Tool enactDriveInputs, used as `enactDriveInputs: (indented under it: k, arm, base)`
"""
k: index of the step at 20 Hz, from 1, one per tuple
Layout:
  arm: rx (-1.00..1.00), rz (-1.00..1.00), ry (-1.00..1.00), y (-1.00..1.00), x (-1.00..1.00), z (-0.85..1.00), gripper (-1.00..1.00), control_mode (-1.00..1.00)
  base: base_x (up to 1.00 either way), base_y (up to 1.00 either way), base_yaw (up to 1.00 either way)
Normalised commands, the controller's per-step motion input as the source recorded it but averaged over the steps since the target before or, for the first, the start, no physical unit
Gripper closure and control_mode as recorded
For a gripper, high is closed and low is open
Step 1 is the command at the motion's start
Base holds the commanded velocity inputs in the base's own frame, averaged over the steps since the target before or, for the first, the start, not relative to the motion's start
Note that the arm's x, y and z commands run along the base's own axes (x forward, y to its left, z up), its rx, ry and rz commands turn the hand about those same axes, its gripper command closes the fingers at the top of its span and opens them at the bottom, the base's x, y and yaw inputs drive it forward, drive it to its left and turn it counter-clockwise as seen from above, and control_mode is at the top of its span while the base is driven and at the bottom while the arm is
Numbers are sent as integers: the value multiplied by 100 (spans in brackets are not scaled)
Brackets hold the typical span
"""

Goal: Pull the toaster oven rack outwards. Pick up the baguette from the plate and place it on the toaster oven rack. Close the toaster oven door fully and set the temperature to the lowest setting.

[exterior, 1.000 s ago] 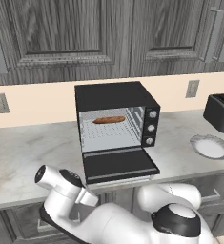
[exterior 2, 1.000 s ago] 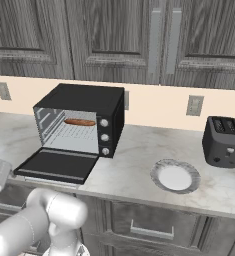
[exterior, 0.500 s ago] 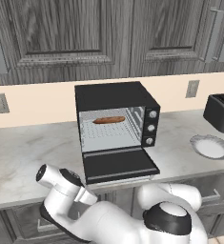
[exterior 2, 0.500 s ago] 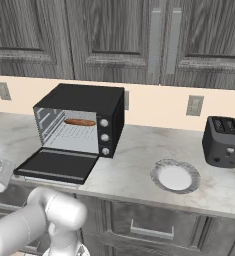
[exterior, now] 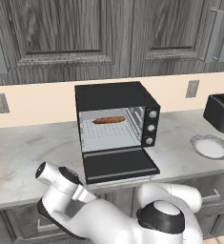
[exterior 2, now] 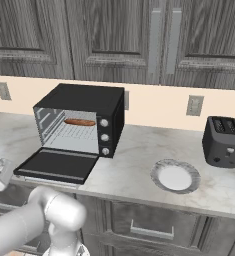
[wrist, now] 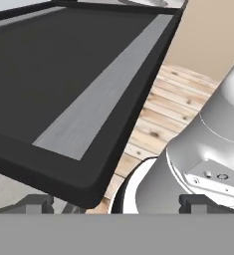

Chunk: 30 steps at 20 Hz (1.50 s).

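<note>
Below and ahead of the gripper, whose jaws stand wide apart, the lowered toaster oven door spreads flat and doesn't block a straight rise. Open room lies past the door's near edge, over the wooden floor; beyond the door, the oven mouth stands unobstructed.

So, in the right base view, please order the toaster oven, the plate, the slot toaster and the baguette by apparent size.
1. toaster oven
2. slot toaster
3. plate
4. baguette
</note>
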Motion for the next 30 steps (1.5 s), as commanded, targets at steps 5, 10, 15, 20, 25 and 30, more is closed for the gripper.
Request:
enactDriveInputs:
  k: [5,10,15,20,25,30]
  arm:
    - [-5,-9,8,-23,0,0,-100,-100]
    - [-2,0,3,-56,0,0,-100,-100]
    - [0,1,0,-87,-10,-1,-100,-100]
    - [0,7,0,-100,-19,-6,-100,-100]
    - [0,7,0,-100,-16,0,-100,-100]
    - [0,1,3,-100,-15,0,-100,-100]
  base:
    - [0,0,0]
    - [0,0,0]
    - [0,0,0]
    - [0,0,0]
    - [0,0,0]
    - [0,0,0]
